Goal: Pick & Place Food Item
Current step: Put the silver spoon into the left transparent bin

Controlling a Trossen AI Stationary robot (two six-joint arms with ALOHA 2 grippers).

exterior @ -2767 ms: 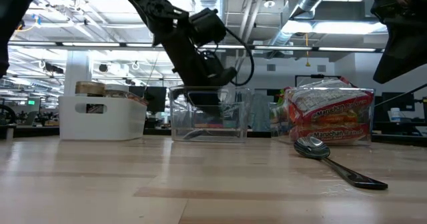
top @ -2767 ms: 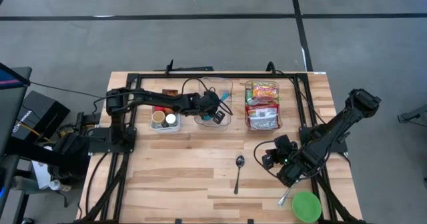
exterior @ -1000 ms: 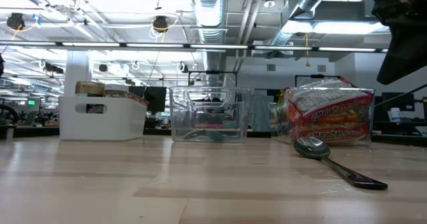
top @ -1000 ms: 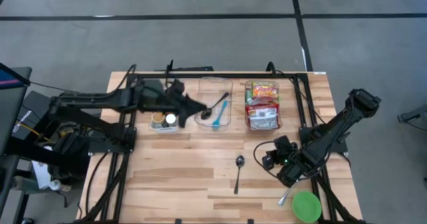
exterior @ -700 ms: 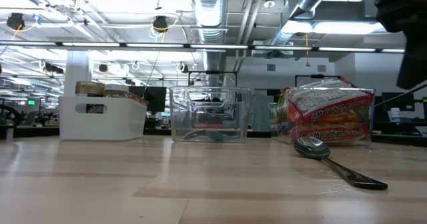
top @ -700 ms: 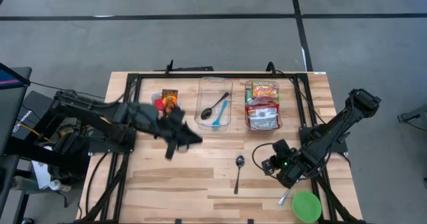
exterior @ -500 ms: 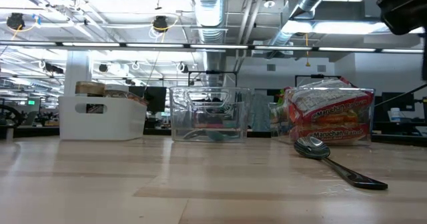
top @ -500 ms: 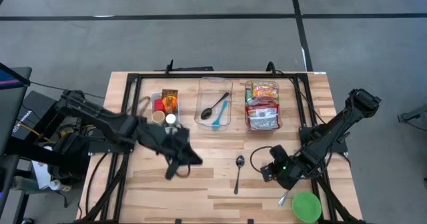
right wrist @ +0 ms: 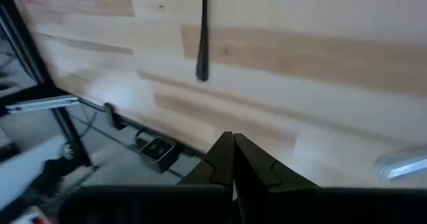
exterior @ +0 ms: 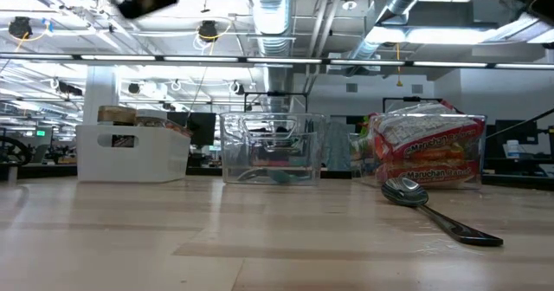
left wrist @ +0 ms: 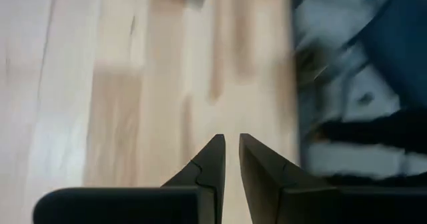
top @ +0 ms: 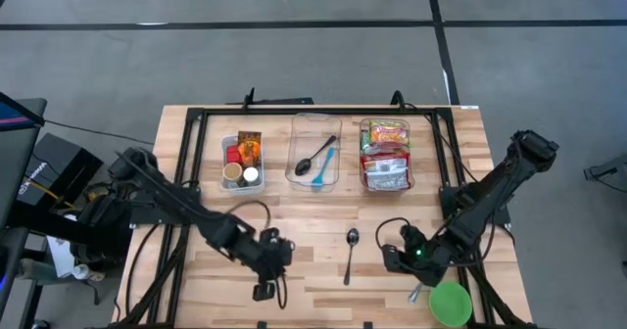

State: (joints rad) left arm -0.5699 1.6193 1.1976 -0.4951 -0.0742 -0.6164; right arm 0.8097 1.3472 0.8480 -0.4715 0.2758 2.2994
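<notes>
The food items are noodle packets (top: 385,155) in a clear bin at the far right, also seen in the low view (exterior: 424,148), and jars and a packet in a white bin (top: 240,161). A silver spoon (top: 350,256) lies flat on the table near the middle. My left gripper (top: 263,290) hangs over bare wood near the table's near edge, left of the spoon. Its fingers (left wrist: 230,144) are shut to a narrow slit with nothing between them. My right gripper (top: 390,258) hovers just right of the spoon, shut and empty (right wrist: 232,141).
A middle clear bin (top: 315,163) holds a black spoon and a blue one. A green bowl (top: 451,303) sits at the near right corner with a silver utensil (top: 416,292) beside it. Black frame rails (top: 186,211) run along the table's sides.
My left gripper has swung from beside the far bins across the table toward the near edge, rising as it went. My right gripper has moved toward the table's near edge and rolled at the wrist; in the low view it has left the picture's top.
</notes>
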